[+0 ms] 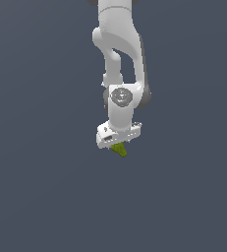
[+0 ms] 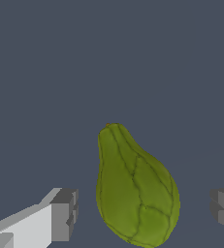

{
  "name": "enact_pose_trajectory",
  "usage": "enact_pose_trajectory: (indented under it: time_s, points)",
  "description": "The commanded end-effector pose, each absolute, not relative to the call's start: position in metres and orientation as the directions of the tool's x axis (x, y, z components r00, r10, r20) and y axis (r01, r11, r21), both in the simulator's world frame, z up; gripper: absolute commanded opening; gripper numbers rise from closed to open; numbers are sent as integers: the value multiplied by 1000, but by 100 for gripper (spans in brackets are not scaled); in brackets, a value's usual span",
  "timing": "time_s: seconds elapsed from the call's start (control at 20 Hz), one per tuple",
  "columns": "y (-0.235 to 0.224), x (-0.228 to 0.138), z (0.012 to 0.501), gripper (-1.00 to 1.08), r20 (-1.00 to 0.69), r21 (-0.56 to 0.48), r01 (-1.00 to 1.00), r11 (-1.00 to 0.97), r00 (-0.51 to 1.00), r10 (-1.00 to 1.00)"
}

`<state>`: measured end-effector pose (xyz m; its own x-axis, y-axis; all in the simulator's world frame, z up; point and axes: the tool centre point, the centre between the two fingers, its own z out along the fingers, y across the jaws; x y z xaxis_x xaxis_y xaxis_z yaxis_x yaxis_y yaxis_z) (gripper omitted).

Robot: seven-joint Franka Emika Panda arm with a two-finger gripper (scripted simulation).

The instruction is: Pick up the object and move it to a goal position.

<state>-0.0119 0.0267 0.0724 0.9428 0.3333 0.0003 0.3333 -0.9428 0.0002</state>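
Against the plain grey-blue backdrop I see my white arm (image 1: 119,59) reaching down; its gripper (image 1: 118,145) stands spread, pads (image 2: 65,213) clear of the green object (image 2: 135,191), which sits between them untouched.

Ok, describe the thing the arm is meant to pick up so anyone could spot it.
Follow the white arm down to its gripper. The object sits just beneath it, between the open fingers. It is small, olive-green, pear-shaped with dark veins, the only coloured item against grey.
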Motion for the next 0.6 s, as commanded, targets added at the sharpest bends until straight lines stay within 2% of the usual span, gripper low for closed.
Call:
enact_pose_trajectory:
  time_s: [0.0, 0.4, 0.45, 0.55]
  points:
    - [27, -13, 59, 100, 0, 0, 335, -942, 942, 335]
    - [27, -12, 41, 100, 0, 0, 336, -942, 942, 336]
    - [27, -12, 41, -100, 0, 0, 336, -942, 942, 336]
    - [27, -12, 41, -100, 0, 0, 336, -942, 942, 336]
